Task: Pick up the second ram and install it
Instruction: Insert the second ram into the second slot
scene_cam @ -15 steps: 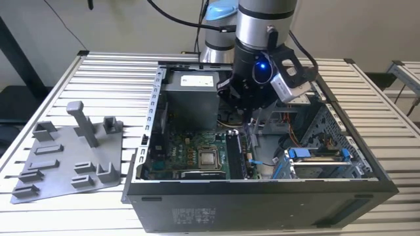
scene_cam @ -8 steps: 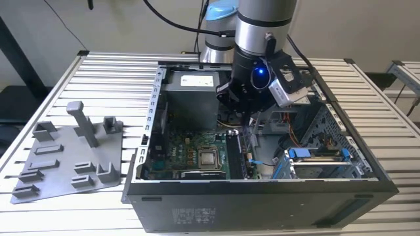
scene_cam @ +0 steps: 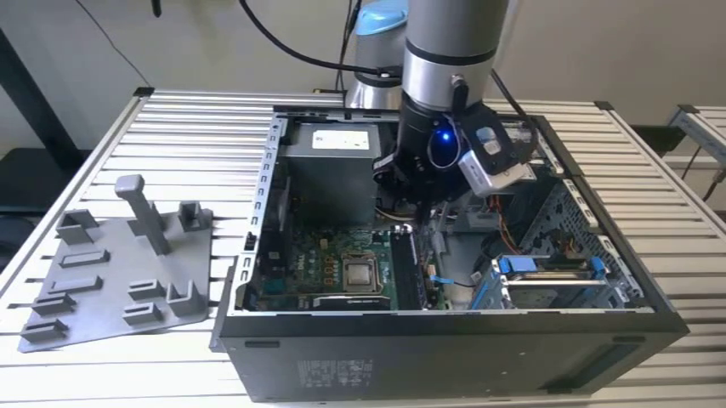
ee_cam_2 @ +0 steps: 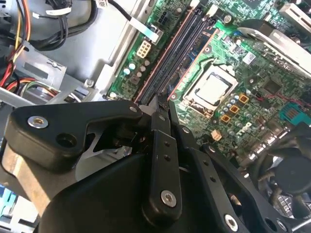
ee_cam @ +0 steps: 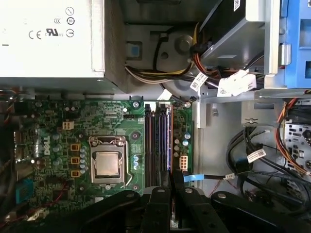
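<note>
Gripper (ee_cam: 171, 191) inside the open case (scene_cam: 454, 340), fingers pressed together — pinching the second ram (ee_cam: 171, 178) edge-on, directly over the memory slots (ee_cam: 158, 145), its long axis parallel to them — not yet seated

Cables (ee_cam: 262, 160) and power supply (ee_cam: 48, 39) flank open slots (ee_cam: 158, 145)

Green motherboard (ee_cam: 116, 126), black hand (ee_cam_2: 163, 109), grey fixture plate (scene_cam: 114, 280), blue drive latches (scene_cam: 545, 265).
</note>
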`<action>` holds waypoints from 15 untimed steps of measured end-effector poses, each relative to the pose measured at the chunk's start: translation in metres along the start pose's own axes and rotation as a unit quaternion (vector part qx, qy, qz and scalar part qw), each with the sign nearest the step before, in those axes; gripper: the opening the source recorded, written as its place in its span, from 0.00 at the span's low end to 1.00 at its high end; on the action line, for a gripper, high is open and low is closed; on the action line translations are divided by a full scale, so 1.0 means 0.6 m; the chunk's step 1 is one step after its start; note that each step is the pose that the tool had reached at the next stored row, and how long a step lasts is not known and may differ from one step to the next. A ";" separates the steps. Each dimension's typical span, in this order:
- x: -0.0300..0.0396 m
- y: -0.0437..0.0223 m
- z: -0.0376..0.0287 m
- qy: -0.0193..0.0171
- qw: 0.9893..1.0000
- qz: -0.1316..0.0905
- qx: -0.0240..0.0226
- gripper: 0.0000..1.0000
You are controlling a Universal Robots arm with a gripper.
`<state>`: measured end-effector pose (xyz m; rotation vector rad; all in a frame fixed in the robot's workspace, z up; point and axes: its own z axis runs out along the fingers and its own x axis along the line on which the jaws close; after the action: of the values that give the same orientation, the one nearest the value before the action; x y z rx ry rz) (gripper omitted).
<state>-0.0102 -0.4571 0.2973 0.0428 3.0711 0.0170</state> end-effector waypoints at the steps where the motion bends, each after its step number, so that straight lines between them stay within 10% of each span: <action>1: 0.000 0.000 0.003 0.000 1.000 0.001 0.000 0.14; 15: 0.009 0.000 0.027 0.005 1.000 -0.022 0.013 0.14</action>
<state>-0.0143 -0.4569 0.2809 -0.0241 3.0805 -0.0242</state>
